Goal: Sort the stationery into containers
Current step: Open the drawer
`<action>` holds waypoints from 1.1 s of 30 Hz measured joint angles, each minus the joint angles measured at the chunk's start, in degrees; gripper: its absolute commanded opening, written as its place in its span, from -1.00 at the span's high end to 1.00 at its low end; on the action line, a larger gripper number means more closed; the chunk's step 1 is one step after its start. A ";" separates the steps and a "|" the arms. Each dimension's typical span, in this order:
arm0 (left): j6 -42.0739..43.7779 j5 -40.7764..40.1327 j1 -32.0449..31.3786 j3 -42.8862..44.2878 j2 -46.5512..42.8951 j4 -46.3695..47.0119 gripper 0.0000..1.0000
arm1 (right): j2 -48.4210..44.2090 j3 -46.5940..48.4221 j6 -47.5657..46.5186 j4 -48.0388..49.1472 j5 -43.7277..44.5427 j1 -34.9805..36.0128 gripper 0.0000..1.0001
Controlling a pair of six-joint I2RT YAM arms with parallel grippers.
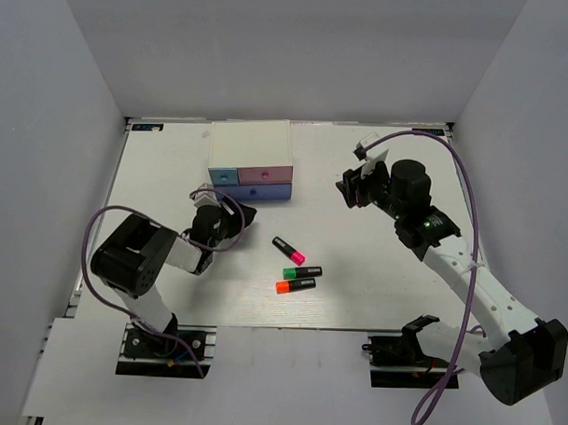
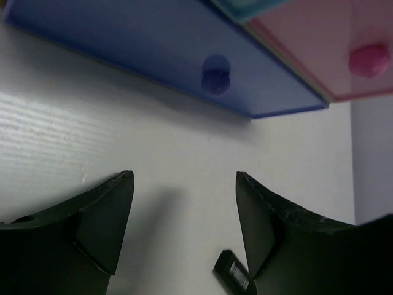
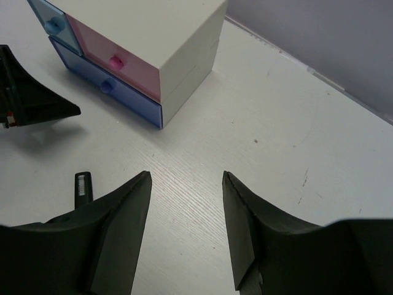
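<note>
The white-topped drawer unit (image 1: 252, 146) stands at the back of the table, with a light blue drawer (image 1: 223, 176), a pink drawer (image 1: 266, 175) and a wide periwinkle drawer (image 1: 252, 191), all shut. Three black markers lie in front of it: pink-ended (image 1: 287, 250), green-ended (image 1: 302, 272) and orange-ended (image 1: 295, 286). My left gripper (image 1: 242, 216) is open and empty, low just before the periwinkle drawer (image 2: 153, 49); a black marker end (image 2: 233, 276) shows by its right finger. My right gripper (image 1: 346, 189) is open and empty, right of the unit (image 3: 153, 24). The oblong block and the cube are out of view.
The grey walls enclose the table on three sides. The left gripper (image 3: 31, 101) and a marker end (image 3: 83, 184) show in the right wrist view. Bare white table (image 1: 375, 281) lies right of the markers.
</note>
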 measured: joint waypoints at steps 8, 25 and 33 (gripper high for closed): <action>-4.35 3.69 3.89 3.96 13.55 16.85 -0.37 | -0.02 -1.05 1.20 0.28 -1.77 -0.72 -0.12; -8.20 4.55 5.25 9.09 22.25 25.81 -0.10 | -0.02 -1.84 1.57 1.11 -3.23 -1.05 -0.12; -9.86 2.64 4.50 9.01 24.22 29.03 -0.02 | -0.04 -1.84 1.57 1.73 -3.82 -1.07 -0.12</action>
